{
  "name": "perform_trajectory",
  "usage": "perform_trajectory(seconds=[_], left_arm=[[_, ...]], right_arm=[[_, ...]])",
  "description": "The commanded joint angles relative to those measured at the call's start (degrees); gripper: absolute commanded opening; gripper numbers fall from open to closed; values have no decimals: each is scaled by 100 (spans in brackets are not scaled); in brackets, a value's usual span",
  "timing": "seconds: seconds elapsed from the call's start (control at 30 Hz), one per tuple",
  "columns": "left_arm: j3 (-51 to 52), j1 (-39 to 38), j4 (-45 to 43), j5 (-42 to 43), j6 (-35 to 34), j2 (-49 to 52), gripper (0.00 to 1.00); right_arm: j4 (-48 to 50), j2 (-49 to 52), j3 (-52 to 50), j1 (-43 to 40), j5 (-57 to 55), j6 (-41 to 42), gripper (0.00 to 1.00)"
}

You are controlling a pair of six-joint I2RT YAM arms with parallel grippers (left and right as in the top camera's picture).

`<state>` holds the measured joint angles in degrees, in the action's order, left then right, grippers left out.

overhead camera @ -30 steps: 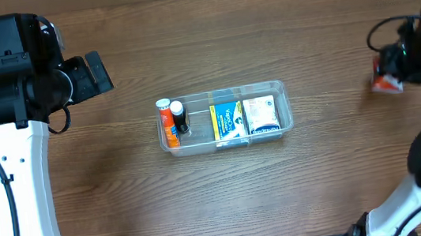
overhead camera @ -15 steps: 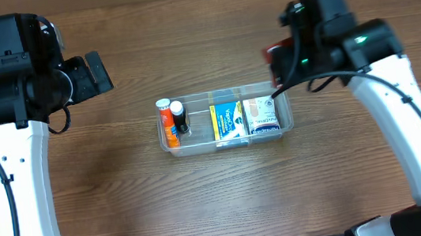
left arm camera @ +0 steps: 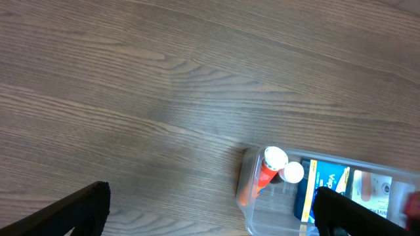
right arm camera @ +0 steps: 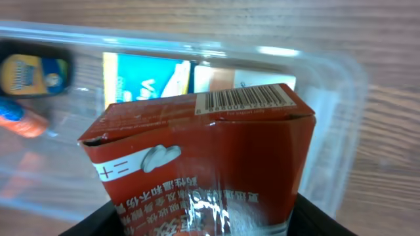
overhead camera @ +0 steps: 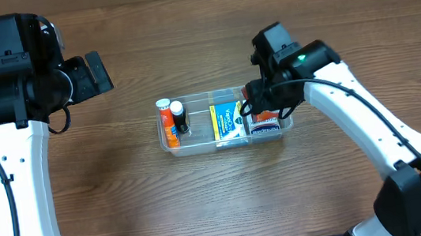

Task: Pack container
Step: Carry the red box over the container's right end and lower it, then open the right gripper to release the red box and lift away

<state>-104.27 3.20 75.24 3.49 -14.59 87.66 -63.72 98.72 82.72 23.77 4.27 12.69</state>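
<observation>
Right gripper (overhead camera: 263, 102) clamped on red box (right arm camera: 203, 164), over container (overhead camera: 164, 139) right end beside blue-yellow box (overhead camera: 227, 121). Lower square, clear the rim, then release. Left gripper (overhead camera: 91, 74) open, idle.

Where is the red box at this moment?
Overhead view: the red box is held in the right end effector over the container's right end, just right of the blue-yellow box.

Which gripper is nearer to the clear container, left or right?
Right. The right gripper, shut on a red box, is over the right end of the container; the left gripper stands open, well beyond its left end.
</observation>
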Motion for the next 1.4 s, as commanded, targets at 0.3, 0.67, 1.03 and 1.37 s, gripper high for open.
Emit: perform_trajectory(seconds=[0.3,0.67,1.03,1.37], left_arm=[[2,15,-9,42,90,0,100],[2,15,-7,42,90,0,100],[2,15,-7,42,90,0,100],[2,15,-9,42,90,0,100]], right_arm=[[442,52,-660,17,83,107,75],[758,52,-658,17,79,105,79],[769,55,-660,17,144,107,7],[1036,330,-1180,17,291,107,8]])
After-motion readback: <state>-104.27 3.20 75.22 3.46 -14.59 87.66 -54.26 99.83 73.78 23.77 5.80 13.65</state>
